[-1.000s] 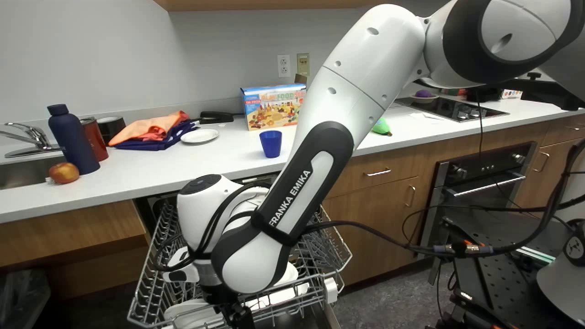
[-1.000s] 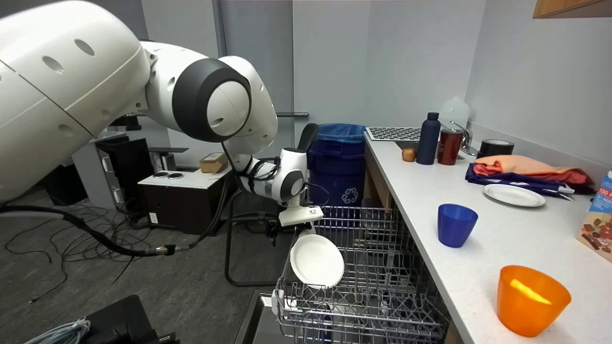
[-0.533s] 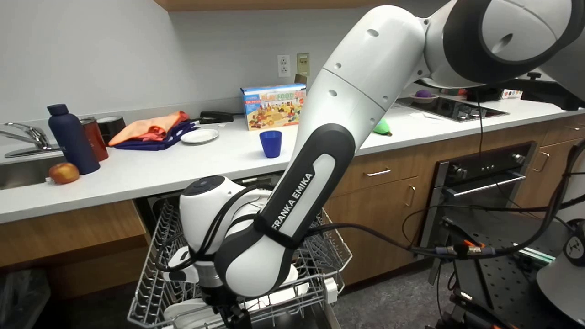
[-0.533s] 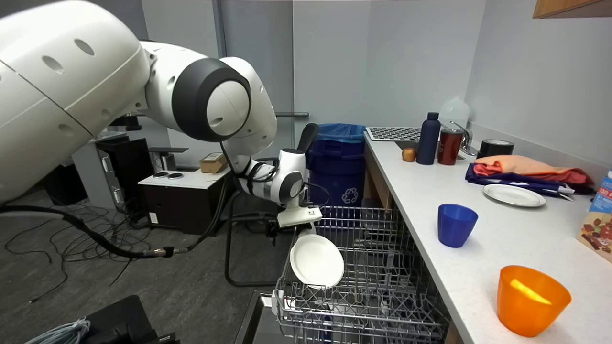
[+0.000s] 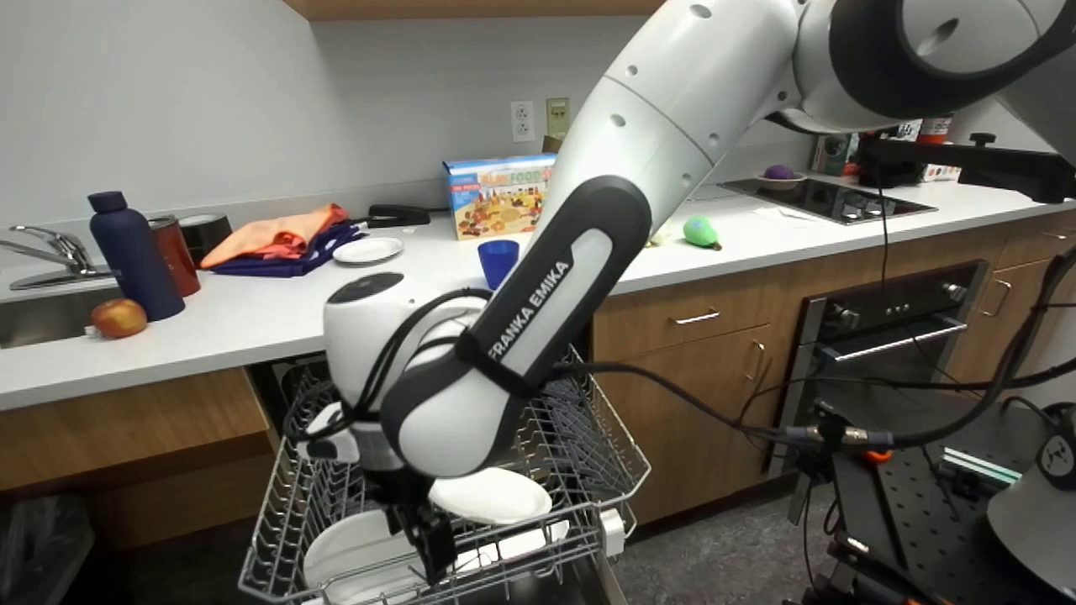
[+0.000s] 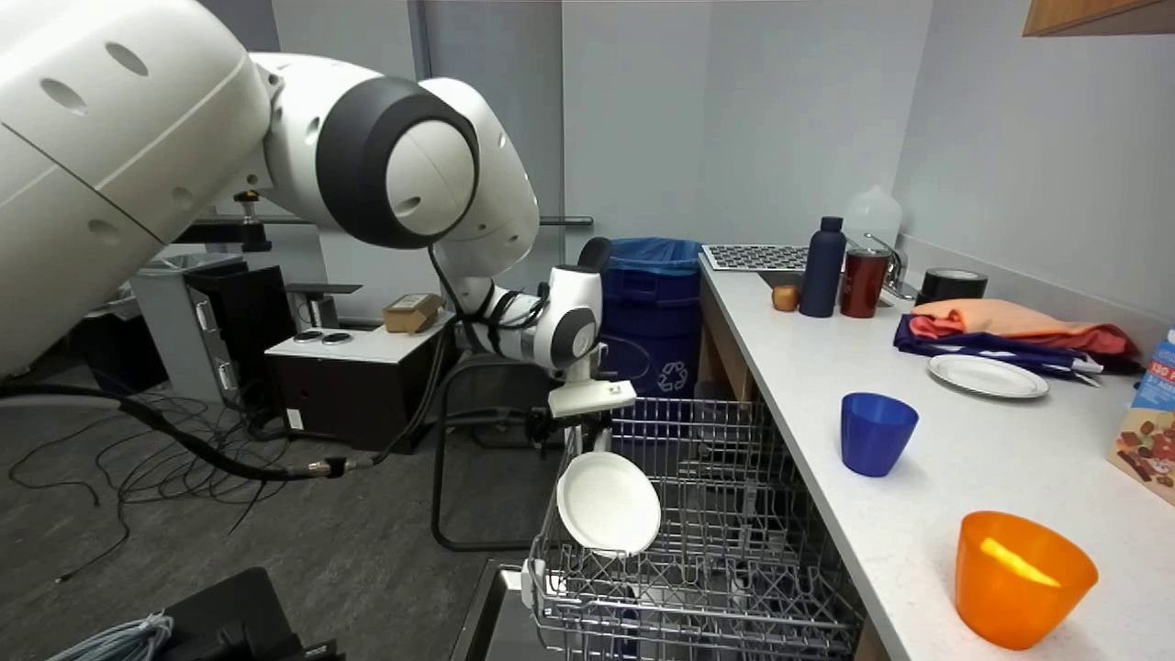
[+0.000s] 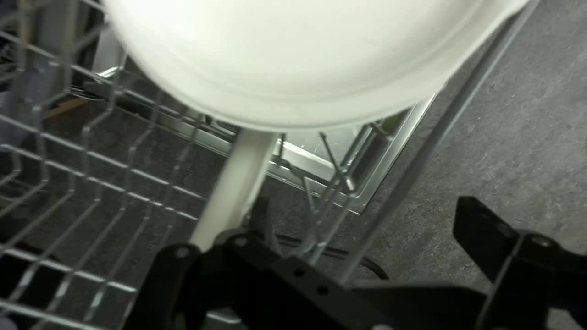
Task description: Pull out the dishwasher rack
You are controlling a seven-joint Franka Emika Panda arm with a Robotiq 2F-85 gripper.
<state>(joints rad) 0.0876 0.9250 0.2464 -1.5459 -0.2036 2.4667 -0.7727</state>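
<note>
On the fingers (image 7: 484,238): set wide, gripping nothing seen. Past the front edge of the counter (image 6: 1001,454), found the dishwasher rack (image 6: 716,574) partly out. Traced its front edge running between the fingers in the wrist view; cannot confirm contact. Beside that edge, noted a tilted white plate (image 6: 609,502). Judged early in the pull, at grip or release. Next, check remaining travel: if any, close on that edge and draw straight; if none, lift clear, sparing the plate.
</note>
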